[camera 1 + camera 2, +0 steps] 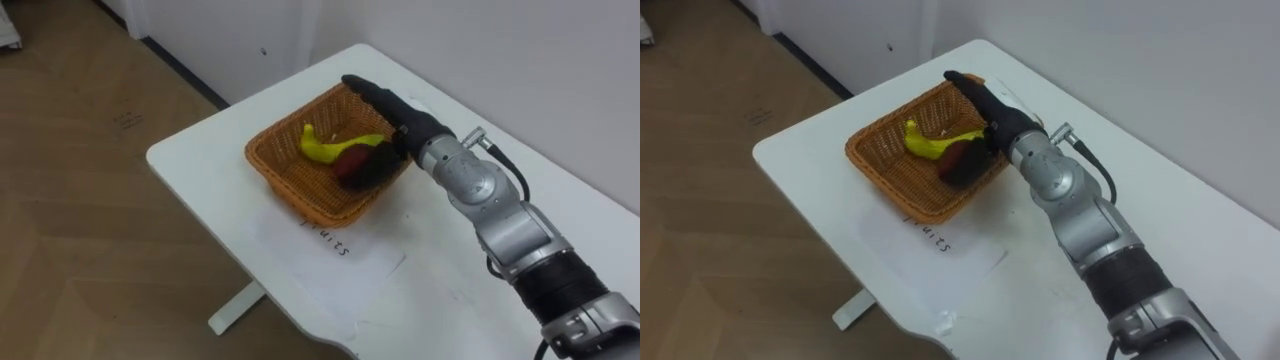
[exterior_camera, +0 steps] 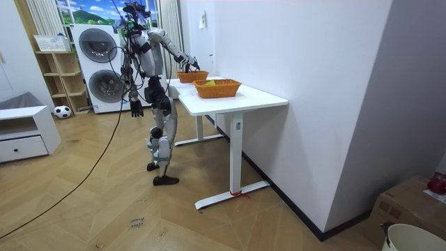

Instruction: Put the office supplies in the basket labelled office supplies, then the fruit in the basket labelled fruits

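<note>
A woven wicker basket (image 1: pixel 290 185) stands near the corner of the white table (image 1: pixel 200 150). Inside it lie a yellow banana (image 1: pixel 325 148) and a dark red fruit (image 1: pixel 362 165). My right hand (image 1: pixel 400 115) reaches over the basket's far side with its fingers stretched out straight above the rim. It is open, and the dark red fruit lies just below its palm. In the room view I stand at the table's far end, right arm out to the farther basket (image 2: pixel 193 75), while my left hand (image 2: pixel 136 108) hangs by my side.
A paper label (image 1: pixel 330 240) lies on the table under the basket's front. A second wicker basket (image 2: pixel 217 88) sits nearer the room camera. A washing machine (image 2: pixel 97 52), a shelf (image 2: pixel 59 77) and a ball (image 2: pixel 62 111) stand behind me. Wooden floor lies left of the table.
</note>
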### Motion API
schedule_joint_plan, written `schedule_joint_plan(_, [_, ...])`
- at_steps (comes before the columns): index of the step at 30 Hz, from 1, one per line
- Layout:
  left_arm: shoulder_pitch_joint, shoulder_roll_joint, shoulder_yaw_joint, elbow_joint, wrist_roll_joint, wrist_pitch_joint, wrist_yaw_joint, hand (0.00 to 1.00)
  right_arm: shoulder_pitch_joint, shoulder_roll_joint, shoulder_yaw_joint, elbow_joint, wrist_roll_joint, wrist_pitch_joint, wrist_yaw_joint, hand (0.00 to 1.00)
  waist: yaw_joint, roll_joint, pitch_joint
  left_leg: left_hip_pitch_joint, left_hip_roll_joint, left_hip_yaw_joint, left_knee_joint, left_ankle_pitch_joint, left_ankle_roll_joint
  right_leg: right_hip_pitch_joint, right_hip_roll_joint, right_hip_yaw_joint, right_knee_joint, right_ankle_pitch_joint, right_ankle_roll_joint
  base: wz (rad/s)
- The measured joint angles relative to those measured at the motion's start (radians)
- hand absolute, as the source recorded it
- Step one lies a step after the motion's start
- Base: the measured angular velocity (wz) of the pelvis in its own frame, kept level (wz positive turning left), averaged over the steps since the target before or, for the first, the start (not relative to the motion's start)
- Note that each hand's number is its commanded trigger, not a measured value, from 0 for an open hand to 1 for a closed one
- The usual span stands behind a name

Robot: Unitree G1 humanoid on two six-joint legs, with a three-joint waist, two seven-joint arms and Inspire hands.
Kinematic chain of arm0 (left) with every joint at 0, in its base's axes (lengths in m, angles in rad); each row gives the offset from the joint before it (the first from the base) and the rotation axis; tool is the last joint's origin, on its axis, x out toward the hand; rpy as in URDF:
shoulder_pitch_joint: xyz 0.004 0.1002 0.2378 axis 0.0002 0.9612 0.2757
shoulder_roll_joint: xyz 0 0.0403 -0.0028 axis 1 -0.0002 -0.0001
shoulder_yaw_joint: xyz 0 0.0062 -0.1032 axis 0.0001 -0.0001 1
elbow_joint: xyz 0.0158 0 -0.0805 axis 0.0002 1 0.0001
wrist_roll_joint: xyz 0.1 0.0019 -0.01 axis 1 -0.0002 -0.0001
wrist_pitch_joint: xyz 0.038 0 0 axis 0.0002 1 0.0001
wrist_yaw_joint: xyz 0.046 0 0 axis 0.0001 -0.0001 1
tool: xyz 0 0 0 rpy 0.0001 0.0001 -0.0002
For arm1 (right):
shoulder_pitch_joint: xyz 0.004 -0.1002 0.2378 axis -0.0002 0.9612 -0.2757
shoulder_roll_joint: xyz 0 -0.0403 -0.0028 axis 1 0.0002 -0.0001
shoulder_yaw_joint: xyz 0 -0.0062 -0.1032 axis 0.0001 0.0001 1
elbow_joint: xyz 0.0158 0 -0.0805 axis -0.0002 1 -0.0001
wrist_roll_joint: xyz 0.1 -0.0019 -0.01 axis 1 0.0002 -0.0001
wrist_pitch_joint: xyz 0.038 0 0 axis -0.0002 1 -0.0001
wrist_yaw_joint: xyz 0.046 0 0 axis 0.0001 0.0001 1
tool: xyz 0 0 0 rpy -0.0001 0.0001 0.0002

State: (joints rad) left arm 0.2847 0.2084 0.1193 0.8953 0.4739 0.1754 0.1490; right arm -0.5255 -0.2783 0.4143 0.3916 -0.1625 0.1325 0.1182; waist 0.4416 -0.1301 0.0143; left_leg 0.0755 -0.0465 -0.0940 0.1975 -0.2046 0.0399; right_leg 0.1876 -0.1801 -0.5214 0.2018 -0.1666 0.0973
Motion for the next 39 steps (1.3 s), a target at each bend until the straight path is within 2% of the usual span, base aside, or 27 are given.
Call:
schedule_joint_plan(6, [-0.003, 0.0, 0.015, 0.0, 0.0, -0.001, 0.004, 0.0, 0.0, 0.0, -0.006, 0.0, -0.002, 0.0, -0.004, 0.0, -0.001, -0.002, -0.0015, -0.001, 0.0, 0.0, 0.0, 0.0, 0.0, -0.001, 0.0, 0.0, 0.0, 0.0, 0.0, 0.0])
schedule_joint_plan(8, [-0.005, 0.0, 0.034, 0.0, 0.0, -0.002, 0.02, 0.0, 0.0, -0.002, -0.017, 0.0, -0.005, -0.001, -0.013, 0.0, -0.001, -0.009, -0.007, -0.011, 0.0, 0.001, 0.003, 0.0, 0.0, -0.012, 0.001, 0.002, 0.0, 0.0, 0.0, 0.0])
schedule_joint_plan(9, [-0.005, 0.0, 0.035, 0.001, 0.0, -0.002, 0.022, 0.0, 0.0, -0.003, -0.021, -0.001, -0.005, -0.002, -0.018, 0.0, -0.002, -0.009, -0.0072, -0.012, 0.0, 0.001, 0.007, 0.0, 0.0, -0.013, 0.001, 0.002, 0.0, 0.0, 0.0, 0.0])
schedule_joint_plan(12, [-0.004, 0.0, 0.036, 0.001, 0.0, -0.002, 0.032, 0.0, 0.0, -0.009, -0.044, -0.03, -0.006, -0.006, -0.045, 0.0, -0.015, -0.003, -0.003, -0.013, 0.002, 0.009, 0.018, 0.0, 0.0, -0.015, -0.001, 0.029, -0.001, 0.0, 0.0, -0.02])
schedule_joint_plan(14, [-0.003, 0.0, 0.036, 0.0, 0.001, -0.003, 0.036, 0.0, 0.0, -0.017, -0.066, -0.061, -0.001, -0.014, -0.062, 0.0, -0.036, 0.003, 0.0004, -0.016, 0.002, 0.008, 0.016, 0.0, 0.0, -0.017, -0.001, 0.028, 0.0, 0.0, 0.0, 0.0])
schedule_joint_plan(16, [0.004, 0.0, 0.037, -0.001, 0.001, -0.004, 0.037, 0.0, 0.0, -0.025, -0.104, -0.078, 0.042, -0.027, -0.076, 0.0, -0.049, 0.006, -0.0026, -0.029, 0.002, 0.01, 0.016, 0.0, 0.001, -0.028, -0.002, 0.032, 0.003, 0.0, 0.0, -0.05])
schedule_joint_plan(19, [0.014, -0.001, 0.044, -0.005, -0.005, -0.018, 0.049, 0.0, 0.002, -0.052, -0.17, -0.092, 0.2, -0.048, -0.113, 0.0, -0.062, 0.011, -0.0027, -0.025, 0.003, 0.036, 0.019, 0.001, 0.001, -0.038, -0.002, 0.042, 0.002, 0.0, 0.0, -0.2])
schedule_joint_plan(21, [0.026, -0.008, 0.044, -0.001, -0.009, -0.034, 0.077, 0.0, 0.004, -0.054, -0.224, -0.101, 0.258, -0.049, -0.149, 0.0, -0.101, 0.014, -0.0059, -0.019, 0.003, 0.039, 0.02, 0.001, 0.001, -0.034, -0.002, 0.052, 0.003, 0.0, 0.001, -0.07])
schedule_joint_plan(25, [0.037, -0.023, 0.079, 0.016, -0.008, -0.039, 0.084, 0.0, 0.014, -0.072, -0.295, -0.176, 0.323, -0.051, -0.165, 0.0, -0.145, 0.025, -0.0099, -0.016, 0.013, 0.066, 0.015, 0.001, 0.001, -0.043, 0.0, 0.065, 0.002, 0.003, 0.004, -0.19])
schedule_joint_plan(28, [0.036, -0.027, 0.09, 0.028, -0.008, -0.043, 0.084, 0.0, 0.017, -0.082, -0.351, -0.208, 0.412, -0.059, -0.19, 0.0, -0.194, 0.039, -0.0125, -0.002, 0.016, 0.076, 0.008, 0.001, 0.001, -0.032, 0.002, 0.071, 0.001, 0.004, 0.005, -0.11])
schedule_joint_plan(32, [0.035, -0.033, 0.111, 0.029, -0.006, -0.045, 0.085, 0.0, 0.048, -0.106, -0.387, -0.264, 0.468, -0.07, -0.227, 0.0, -0.224, 0.051, -0.0179, 0.023, 0.019, 0.103, -0.013, 0.001, 0.0, -0.032, 0.01, 0.111, -0.002, 0.004, 0.005, -0.2])
schedule_joint_plan(36, [0.037, -0.038, 0.113, 0.029, -0.007, -0.053, 0.088, 0.0, 0.075, -0.108, -0.43, -0.296, 0.494, -0.08, -0.26, 0.0, -0.252, 0.053, -0.0245, 0.026, 0.027, 0.131, -0.02, 0.001, 0.0, -0.041, 0.014, 0.131, -0.011, 0.005, 0.004, -0.22])
schedule_joint_plan(39, [0.033, -0.04, 0.112, 0.028, -0.006, -0.054, 0.1, 0.0, 0.08, -0.113, -0.471, -0.329, 0.559, -0.08, -0.314, 0.0, -0.298, 0.052, -0.0264, 0.025, 0.033, 0.15, -0.027, 0.001, 0.0, -0.056, 0.02, 0.155, -0.015, 0.01, 0.002, -0.18])
